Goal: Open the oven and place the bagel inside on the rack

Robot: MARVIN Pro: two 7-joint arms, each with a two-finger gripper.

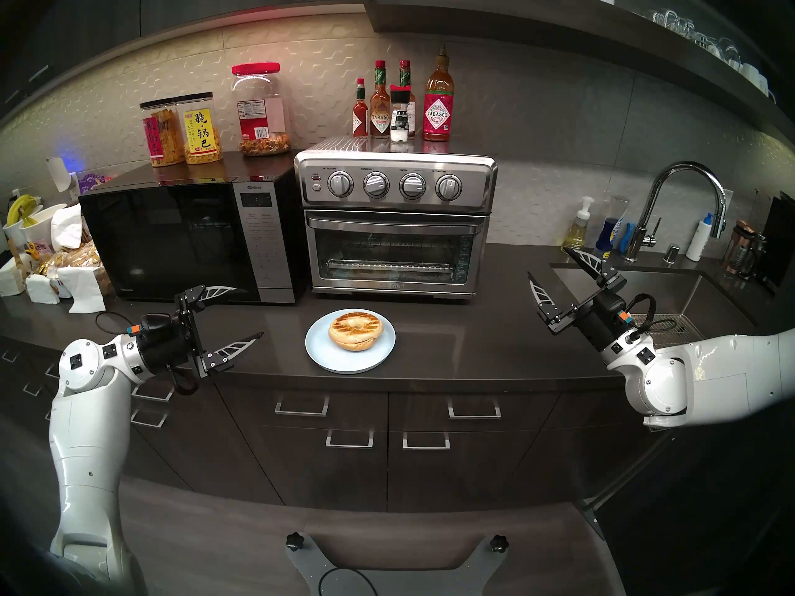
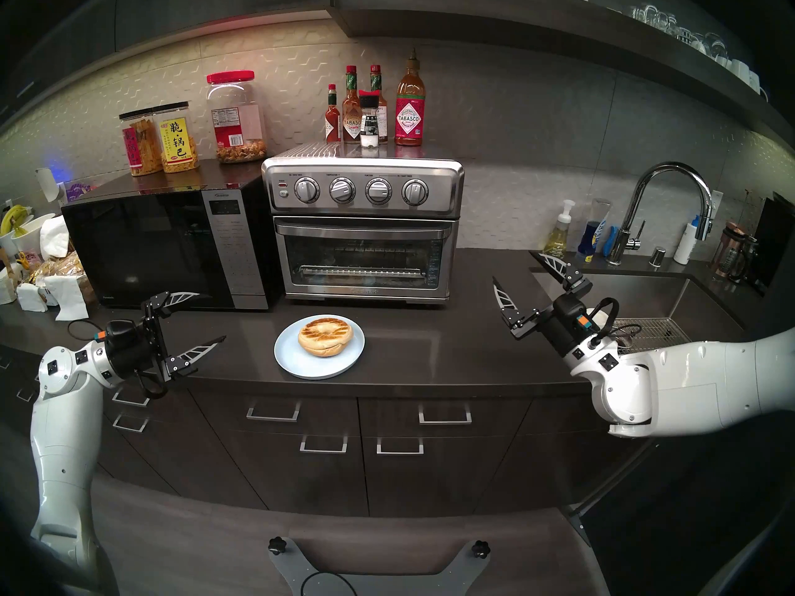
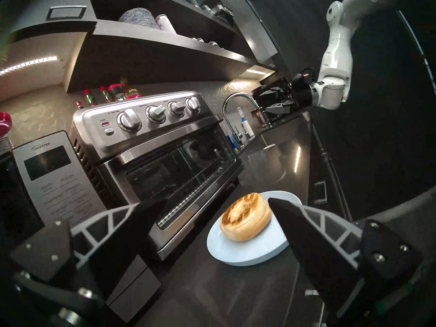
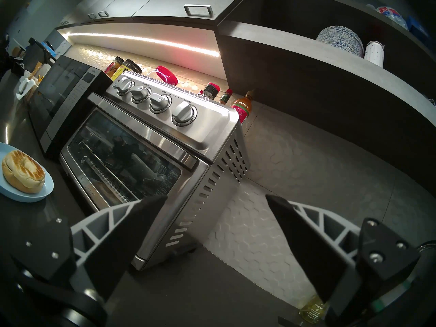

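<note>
The stainless-steel oven point(image 1: 395, 221) point(image 2: 363, 234) stands at the back of the counter with its glass door shut and its bar handle point(image 1: 395, 227) across the top. Through the glass the wire rack point(image 1: 393, 264) shows low in the cavity. In front of it the toasted bagel point(image 1: 356, 329) point(image 3: 245, 216) point(image 4: 23, 173) lies on a pale blue plate point(image 1: 331, 358). My left gripper point(image 1: 248, 311) point(image 3: 217, 199) hovers open to the left of the plate, pointing at it. Right of the oven, my right gripper point(image 1: 548, 262) point(image 4: 215, 196) is open and holds nothing.
A black microwave point(image 1: 185, 242) stands against the oven's left side, with snack jars point(image 1: 185, 130) on top. Sauce bottles point(image 1: 400, 105) stand on the oven. A sink point(image 1: 645, 290), faucet point(image 1: 684, 203) and soap bottles are at the right; bread bags and napkins point(image 1: 64, 264) at the far left.
</note>
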